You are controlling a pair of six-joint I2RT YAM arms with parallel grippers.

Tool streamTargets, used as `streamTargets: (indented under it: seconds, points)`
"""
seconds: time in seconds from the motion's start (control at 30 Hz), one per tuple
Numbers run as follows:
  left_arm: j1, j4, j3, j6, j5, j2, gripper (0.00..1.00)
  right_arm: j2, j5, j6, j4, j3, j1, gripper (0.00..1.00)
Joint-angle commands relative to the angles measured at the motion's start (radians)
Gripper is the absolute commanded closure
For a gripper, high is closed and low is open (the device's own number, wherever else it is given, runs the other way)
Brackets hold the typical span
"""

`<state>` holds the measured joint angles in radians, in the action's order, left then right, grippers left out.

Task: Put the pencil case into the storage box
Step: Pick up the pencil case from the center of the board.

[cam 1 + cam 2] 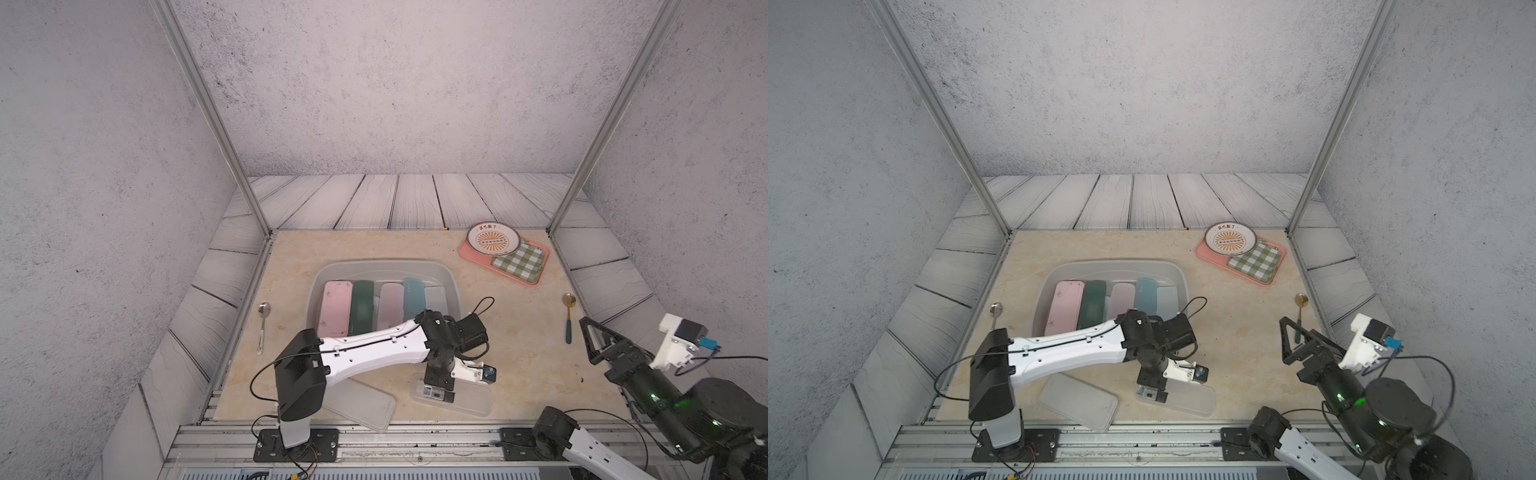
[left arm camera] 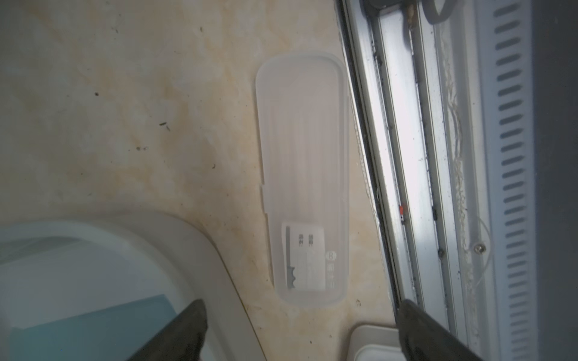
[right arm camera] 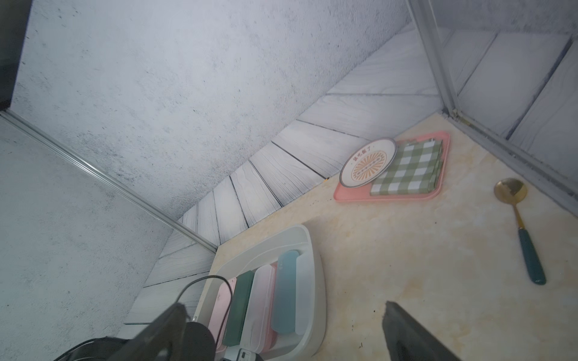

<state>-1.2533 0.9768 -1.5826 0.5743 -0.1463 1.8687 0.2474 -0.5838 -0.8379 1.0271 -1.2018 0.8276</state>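
Pencil case (image 1: 469,399): frosted see-through plastic, long w/ rounded ends, lying flat on table (image 1: 519,365) near front edge, outside storage box (image 1: 382,265) and not yet in it. Left gripper (image 1: 438,386) hangs over its labelled end, jaws wide apart, nothing between them. In left wrist view the fingers (image 2: 187,331) stand either side of the case's line, no contact evident. Right gripper (image 1: 589,340) sits well off to the side, likewise spread wide and empty

Handling (est.): prob. light, since only a paper card (image 2: 305,256) shows inside. Shell looks stiff but thin, so a hard squeeze may bow it or spring the lid. Smooth surface, likely slippery. Best hold is across the narrow width, on the long side walls, nearer mid-length than the end, else the free end may droop or swing. Low profile, so fingertips must go down almost to the table

Containers: box holds five cases side by side, i.e. pink case (image 1: 334,307), dk green case (image 1: 362,305), pale frosted case (image 1: 390,303), blue case (image 1: 413,297), clear case (image 1: 436,297). Near part of box is hidden by left arm, so free floor cannot be judged. Pink tray (image 3: 384,198) at back carries plate (image 1: 492,239) & checked cloth (image 1: 519,262). Second frosted flat piece (image 1: 365,405) lies under left arm: case or lid, cannot tell
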Motion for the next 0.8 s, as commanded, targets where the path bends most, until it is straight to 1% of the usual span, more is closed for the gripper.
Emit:
streamTargets:
  seconds: [0.0, 0.13, 0.23, 0.27, 0.33, 0.43, 0.5, 0.6, 0.67, 0.7, 0.77]
  points:
    - [-0.003, -0.053, -0.011, -0.045, -0.034, 0.061, 0.05, -0.072, -0.05, 0.077, 0.079, -0.018, -0.002, 0.01]
    - [-0.009, -0.098, 0.005, -0.056, -0.04, 0.107, 0.06, -0.135, -0.064, 0.057, 0.091, 0.004, -0.002, 0.01]
    - [-0.02, -0.102, 0.011, -0.052, -0.047, 0.129, 0.04, -0.168, -0.056, 0.044, 0.086, 0.036, -0.001, 0.01]
    - [-0.026, -0.104, 0.016, -0.051, -0.045, 0.136, 0.04, -0.175, -0.039, 0.053, 0.081, 0.047, -0.001, 0.01]
    - [-0.036, -0.11, 0.029, -0.05, -0.044, 0.145, 0.03, -0.182, 0.036, 0.113, 0.054, 0.063, 0.0, 0.01]
    - [-0.049, -0.126, 0.05, -0.044, -0.036, 0.156, 0.03, -0.159, 0.209, 0.213, 0.039, 0.062, 0.0, 0.01]
    - [-0.052, -0.138, 0.059, -0.038, -0.023, 0.165, 0.03, -0.102, 0.398, 0.303, 0.061, 0.036, 0.001, 0.01]
    - [-0.052, -0.157, 0.071, -0.032, 0.004, 0.175, 0.05, -0.02, 0.709, 0.385, 0.096, 0.009, 0.0, 0.01]
    - [-0.052, -0.165, 0.072, -0.032, 0.018, 0.181, 0.06, 0.006, 0.868, 0.425, 0.112, 0.009, 0.0, 0.01]
    - [-0.052, -0.169, 0.07, -0.03, 0.02, 0.186, 0.07, 0.013, 0.928, 0.444, 0.12, 0.009, 0.0, 0.01]
    - [-0.052, -0.175, 0.065, -0.031, 0.032, 0.191, 0.09, 0.008, 1.006, 0.485, 0.148, 0.005, -0.001, 0.01]
